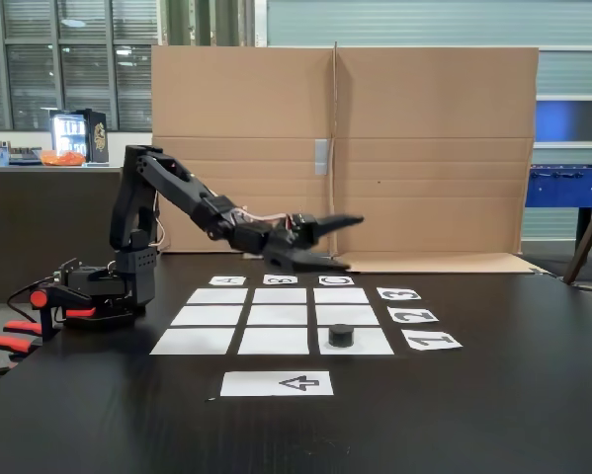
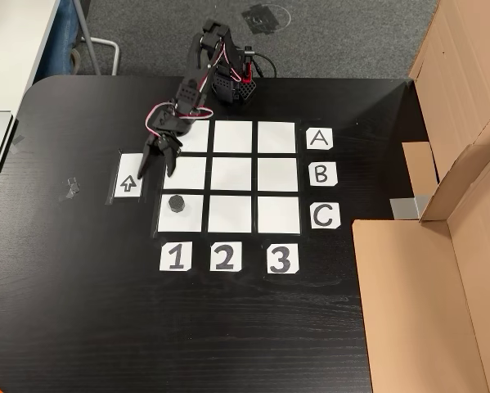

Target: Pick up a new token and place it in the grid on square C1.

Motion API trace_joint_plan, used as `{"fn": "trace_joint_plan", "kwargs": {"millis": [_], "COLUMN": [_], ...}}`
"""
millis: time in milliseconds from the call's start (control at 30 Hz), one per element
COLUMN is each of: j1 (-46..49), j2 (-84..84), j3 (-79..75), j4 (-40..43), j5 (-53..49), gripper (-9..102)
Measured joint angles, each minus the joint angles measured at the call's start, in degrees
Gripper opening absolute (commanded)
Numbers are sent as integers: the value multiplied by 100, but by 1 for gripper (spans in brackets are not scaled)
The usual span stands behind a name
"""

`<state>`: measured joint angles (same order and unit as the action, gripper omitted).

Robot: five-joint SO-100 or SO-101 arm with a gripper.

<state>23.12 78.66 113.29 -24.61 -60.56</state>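
Other view, token (image 2: 177, 203): sat on square C1 (image 2: 194, 214) of grid (image 2: 233, 177).
Gripper (image 2: 155, 166): spread open, empty, hovering over the neighbouring B1 square.
Offset: token just below gripper tips, apart.

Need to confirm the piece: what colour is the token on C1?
Black token, clearest in the other view looking down.

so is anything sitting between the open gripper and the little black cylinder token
Nothing visible. The small black cylinder token sits alone on the white paper corner square C1, and the black two-finger gripper hangs open just beyond it, over the neighbouring square.
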Motion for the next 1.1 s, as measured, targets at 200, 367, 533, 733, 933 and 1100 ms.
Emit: {"fn": "trace_joint_plan", "kwargs": {"millis": [200,367,533,733,933,1100], "j1": [352,686,1169,1942,2795,3454], "j2": [958,1767,2505,3199,3762,4342], "j3": [0,0,0,141,677,1336], "j4": [1037,1960,2830,3516,3665,3771], "j5": [343,659,1020,1441,1837,2268], "gripper": [51,51,51,51,51,51]}}
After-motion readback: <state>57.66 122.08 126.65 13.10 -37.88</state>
